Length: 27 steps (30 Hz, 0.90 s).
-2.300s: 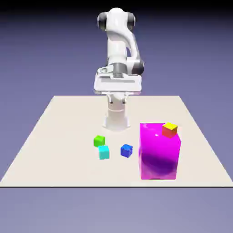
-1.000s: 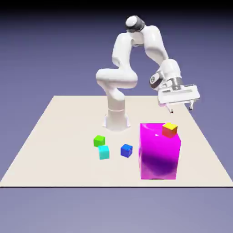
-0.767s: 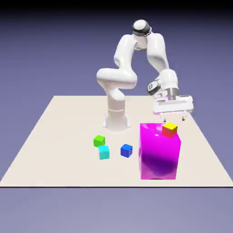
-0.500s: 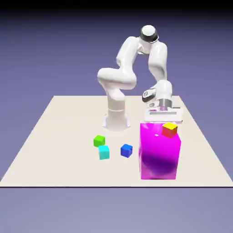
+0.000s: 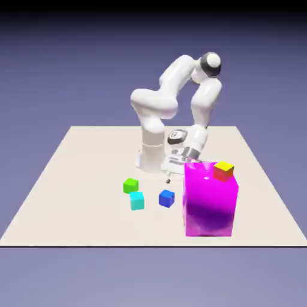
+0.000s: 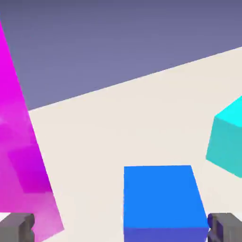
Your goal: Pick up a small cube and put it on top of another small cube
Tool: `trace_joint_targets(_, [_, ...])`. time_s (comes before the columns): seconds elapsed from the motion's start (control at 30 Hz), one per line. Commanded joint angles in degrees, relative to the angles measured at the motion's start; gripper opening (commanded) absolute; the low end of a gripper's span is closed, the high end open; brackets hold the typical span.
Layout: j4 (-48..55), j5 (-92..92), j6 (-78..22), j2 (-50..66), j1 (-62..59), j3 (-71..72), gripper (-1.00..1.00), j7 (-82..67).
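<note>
The jaws are seen spread wide and empty, the gripper [image 5: 169, 177] held low just behind the blue cube [image 6: 163, 201], which lies between the fingertips [image 6: 16, 228] with bare tabletop [image 6: 132, 123] beyond. The magenta block [image 6: 21, 160] walls in one side; the cyan cube [image 6: 227, 142] crowds the other. The yellow-topped cube [image 5: 223, 170] is perched at the block's upper edge
</note>
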Motion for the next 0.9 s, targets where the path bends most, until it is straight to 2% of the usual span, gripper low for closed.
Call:
trace_joint_targets(0.0, [0.0,0.0,0.0,0.0,0.0,0.0,0.0,0.0])
trace_joint_targets(0.6, [3.15,-44.28,12.83,-14.07,-13.25,-5.33,0.0,34.72])
trace_joint_targets(0.63, [3.15,-44.28,12.84,-14.07,-13.25,-5.33,-1.0,34.73])
trace_joint_targets(0.87, [2.09,-29.35,8.51,-9.33,-8.78,-3.53,-1.0,23.01])
